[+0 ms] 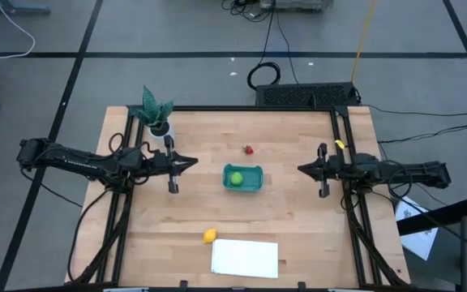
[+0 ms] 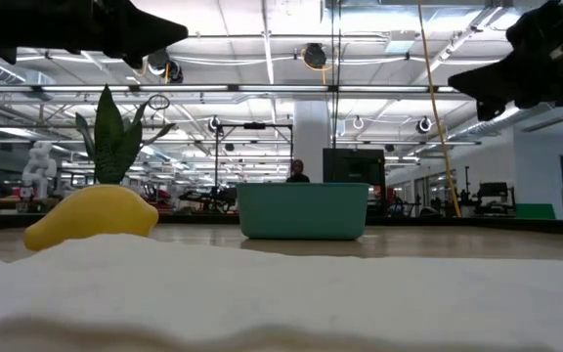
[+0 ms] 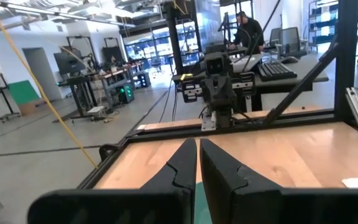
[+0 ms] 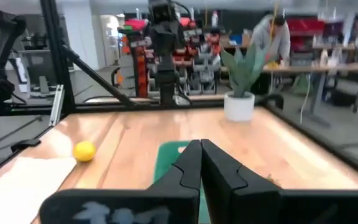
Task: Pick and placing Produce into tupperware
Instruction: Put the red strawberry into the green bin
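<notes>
High view first: I've got the wooden tabletop (image 1: 298, 227) filling the middle, with both arms parked out at its sides. My left gripper (image 1: 191, 163) hangs over the left half, fingers (image 3: 179, 168) pressed together with nothing between them, its tip pointing at the tub. My right gripper (image 1: 304, 169) mirrors it from the right side, fingers (image 4: 219, 168) likewise closed and empty, well apart from the tub.

Next down in size, the white sheet (image 1: 245, 258) lies flat at the near edge, and the potted plant (image 1: 156, 113) stands at the far left corner.

At the centre sits the teal tupperware (image 1: 253, 179), and the lime-green piece (image 1: 236, 178) rests inside it. From the low view I see only the tub's wall (image 2: 302, 210), contents hidden.

The yellow lemon piece (image 1: 209, 236) lies on the bare wood just beside the white sheet's far left corner. Smallest of all, the red piece (image 1: 249, 149) sits on the wood beyond the tub, near but not touching it.
</notes>
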### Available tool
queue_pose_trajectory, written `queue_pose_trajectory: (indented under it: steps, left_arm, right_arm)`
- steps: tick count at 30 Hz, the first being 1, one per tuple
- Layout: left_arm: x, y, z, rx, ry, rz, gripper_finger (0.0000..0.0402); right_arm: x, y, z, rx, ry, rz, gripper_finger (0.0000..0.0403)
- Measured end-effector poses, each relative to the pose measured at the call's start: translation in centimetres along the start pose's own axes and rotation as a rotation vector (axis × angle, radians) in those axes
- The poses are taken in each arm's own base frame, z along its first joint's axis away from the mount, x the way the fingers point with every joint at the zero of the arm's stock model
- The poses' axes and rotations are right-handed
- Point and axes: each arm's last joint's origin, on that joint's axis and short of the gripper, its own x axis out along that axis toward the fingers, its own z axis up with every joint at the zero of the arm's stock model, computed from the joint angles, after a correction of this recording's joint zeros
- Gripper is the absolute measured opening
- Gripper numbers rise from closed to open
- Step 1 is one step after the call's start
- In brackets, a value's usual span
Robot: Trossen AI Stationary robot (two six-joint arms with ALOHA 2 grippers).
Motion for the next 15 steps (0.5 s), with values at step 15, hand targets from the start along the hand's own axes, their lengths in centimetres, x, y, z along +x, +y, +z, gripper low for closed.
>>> queue_pose_trajectory:
  steps: [15]
  left_arm:
    - [0.0,0.1,0.1,-0.027,-0.009,0.025,0.0026]
  right_arm:
    - [1.3,-0.6,2.1,0.056,-0.072,-0.060,0.0000]
